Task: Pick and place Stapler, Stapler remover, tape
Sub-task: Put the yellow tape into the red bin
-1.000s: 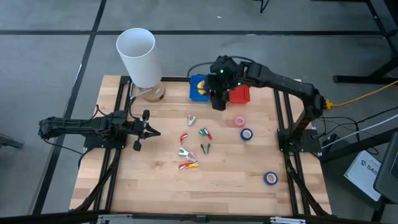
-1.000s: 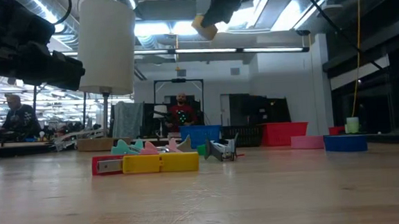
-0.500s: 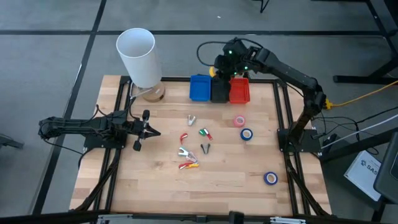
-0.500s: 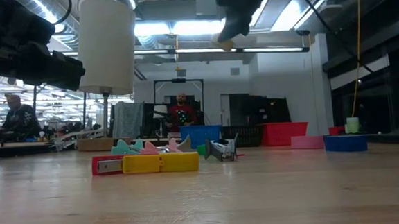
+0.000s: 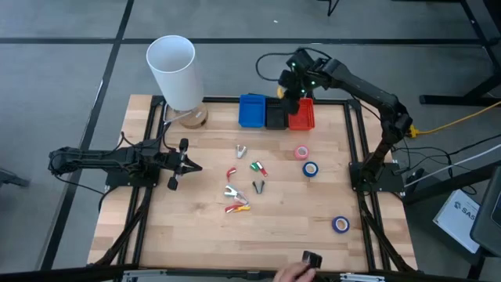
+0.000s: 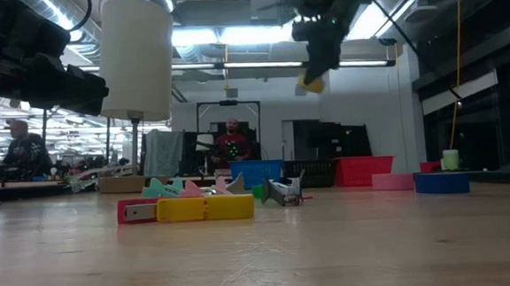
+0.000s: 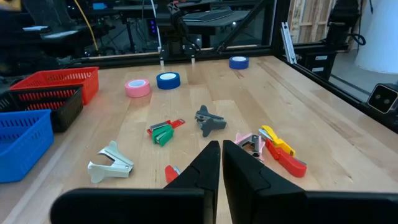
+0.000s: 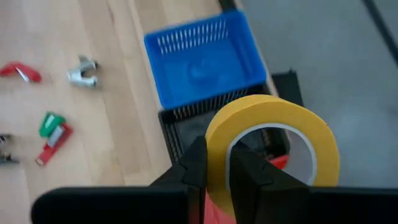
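Note:
My right gripper (image 8: 214, 155) hangs high over the far edge of the table, above the red basket (image 5: 302, 116), shut on a yellow tape roll (image 8: 273, 140); the low view shows the roll (image 6: 312, 84) well above the table. A pink tape roll (image 5: 301, 153) and two blue ones (image 5: 311, 168) (image 5: 340, 225) lie flat on the right half. Small staplers (image 5: 258, 168) (image 5: 237, 207) and a silvery stapler remover (image 5: 241, 150) lie scattered mid-table. My left gripper (image 7: 221, 163) waits shut and low at the table's left. My right gripper holds the yellow roll by its ring wall (image 8: 219, 140). One finger (image 8: 247, 167) stands in the open centre and the other (image 8: 194, 163) outside. The fingers slant down from above. The roll is lifted clear, standing on edge between them.
A blue (image 5: 251, 110), a black (image 5: 276, 115) and the red basket stand in a row at the far edge. A tall white cylinder (image 5: 174, 69) stands at the far left corner. A person's hand (image 5: 293, 271) with a dark object shows at the near edge.
My right gripper has carried the yellow roll toward the table's right along the far edge, from over the blue and black baskets to over the red one, sinking a little and rolling its wrist. A person's hand has come in at the near edge.

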